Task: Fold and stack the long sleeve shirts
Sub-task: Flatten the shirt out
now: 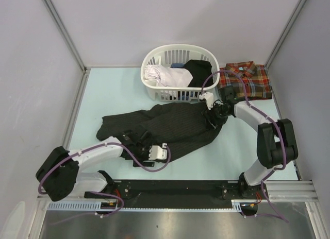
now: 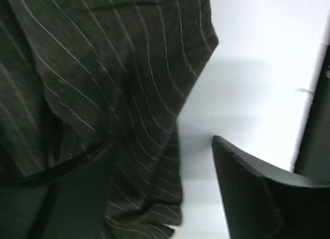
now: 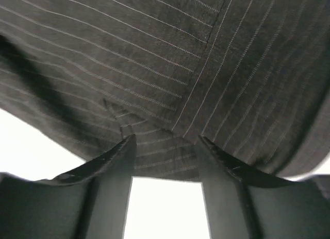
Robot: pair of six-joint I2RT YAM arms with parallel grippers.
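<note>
Top external view shows the black pinstriped shirt (image 1: 170,126) spread rumpled across the middle of the surface (image 1: 113,95); the plaid shirt (image 1: 246,80) lies folded at the far right corner, just beside a white basket (image 1: 178,47) holding other clothes; the left claw (image 1: 155,152) sits low at the pinstriped shirt's near edge, released, one of its fingers (image 2: 247,192) standing apart from the hem with bare surface between; the right claw (image 1: 211,118) is at the shirt's far right end, unclenched, its fingertips (image 3: 126,146) at the hem with a gap between them.
</note>
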